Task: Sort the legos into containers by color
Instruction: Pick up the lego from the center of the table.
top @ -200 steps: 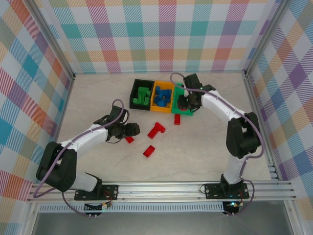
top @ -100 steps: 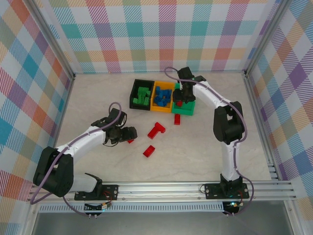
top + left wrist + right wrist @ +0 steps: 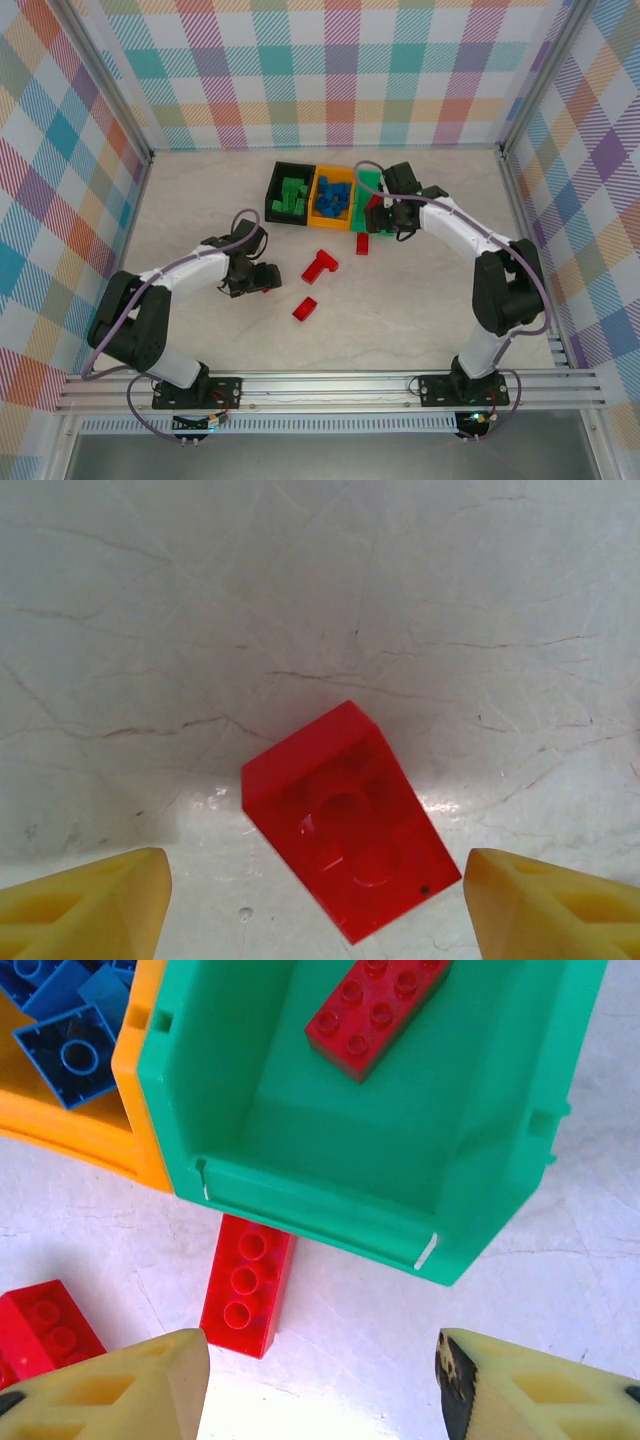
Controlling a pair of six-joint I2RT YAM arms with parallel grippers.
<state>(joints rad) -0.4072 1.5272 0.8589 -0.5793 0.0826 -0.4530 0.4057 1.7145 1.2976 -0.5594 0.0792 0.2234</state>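
Three joined containers stand at the back: black (image 3: 276,183) with green legos (image 3: 292,196), orange (image 3: 322,178) with blue legos (image 3: 331,199), green (image 3: 373,229). A long red lego (image 3: 375,1005) lies inside the green bin (image 3: 300,1090). My right gripper (image 3: 320,1385) hangs open over the table just in front of that bin, empty; from above, this gripper (image 3: 386,214) sits at the bin's near edge. My left gripper (image 3: 318,895) is open, low over the table, its yellow fingers (image 3: 95,905) either side of a small red lego (image 3: 345,820) lying flat.
More red legos lie loose: one (image 3: 247,1285) against the green bin's front wall, shown from above (image 3: 362,243), a stacked pair (image 3: 320,265) mid-table, and one (image 3: 305,308) nearer the arms. Checked walls enclose the table on three sides.
The right gripper opened, left a red lego in the green bin and drew back toward the bin's near edge. The left gripper widened and settled around the small red lego.
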